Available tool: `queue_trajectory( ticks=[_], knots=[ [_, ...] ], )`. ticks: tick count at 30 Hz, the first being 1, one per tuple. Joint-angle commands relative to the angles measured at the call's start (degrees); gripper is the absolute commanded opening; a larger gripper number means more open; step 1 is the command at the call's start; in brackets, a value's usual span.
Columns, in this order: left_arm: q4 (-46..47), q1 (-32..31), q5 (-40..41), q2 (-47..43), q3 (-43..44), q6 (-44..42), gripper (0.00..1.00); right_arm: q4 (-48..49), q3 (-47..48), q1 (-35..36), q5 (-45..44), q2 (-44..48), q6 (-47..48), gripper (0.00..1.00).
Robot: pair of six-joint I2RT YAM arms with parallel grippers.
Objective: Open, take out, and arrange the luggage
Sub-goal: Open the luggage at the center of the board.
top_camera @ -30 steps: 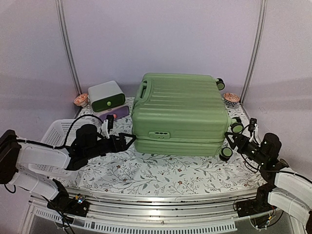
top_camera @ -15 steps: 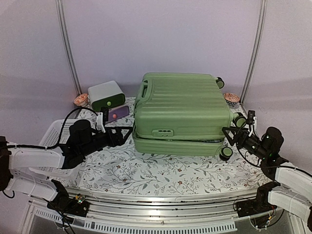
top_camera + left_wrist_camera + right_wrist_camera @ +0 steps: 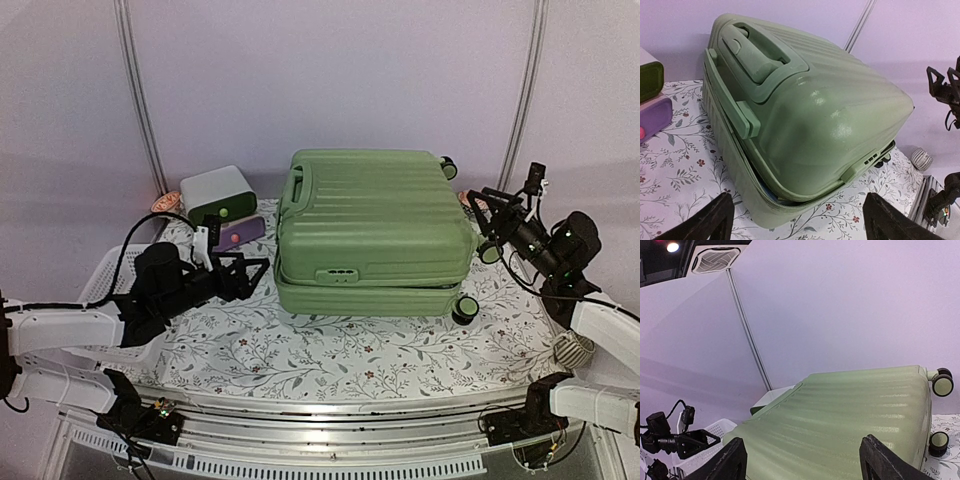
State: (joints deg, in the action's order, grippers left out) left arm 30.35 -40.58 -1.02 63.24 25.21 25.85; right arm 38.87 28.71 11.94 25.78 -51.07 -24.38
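Green luggage [image 3: 372, 225] separates left end effector [image 3: 255, 272] from raised right end effector [image 3: 476, 205], both agape, apparently empty.

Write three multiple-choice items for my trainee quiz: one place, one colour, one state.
1. Where is the drawer box? A left of the luggage; B on top of it; C in front of it.
2. The luggage handle is: A black; B green; C red.
3. The left gripper is: A shut on the handle; B open, empty; C shut on a wheel.
A: it stands by the luggage's left side. B: it matches the ribbed lid. B: its fingers are spread wide, gripping nothing.
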Motion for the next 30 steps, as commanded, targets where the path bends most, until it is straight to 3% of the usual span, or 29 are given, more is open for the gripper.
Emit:
queue_trajectory(
  ticks=[1,9,17,21,30],
  knots=[
    [-2.35,-1.16,-0.57,-0.59,2.61,-5.01,0.92,-4.99,5.71,-0.12,-2.86,-1.88,-0.42,0.80],
    [-2.80,-1.17,-1.36,-0.34,2.37,-3.82,0.92,-32.47,8.42,-0.16,-15.33,3.18,-4.04,1.00],
    [-1.78,-1.26,-2.84,1.11,2.61,-3.37,0.92,-56.34,8.41,-0.17,-19.81,11.20,-14.05,0.99],
    [-1.43,-1.23,-3.59,1.62,3.00,-2.96,0.92,-55.45,5.18,-0.17,-16.16,12.95,-23.27,0.99],
    [-2.57,-1.41,-4.11,-0.36,2.43,-2.13,0.92,-35.44,-5.57,-0.21,-11.39,12.52,-35.33,0.99]
  ],
)
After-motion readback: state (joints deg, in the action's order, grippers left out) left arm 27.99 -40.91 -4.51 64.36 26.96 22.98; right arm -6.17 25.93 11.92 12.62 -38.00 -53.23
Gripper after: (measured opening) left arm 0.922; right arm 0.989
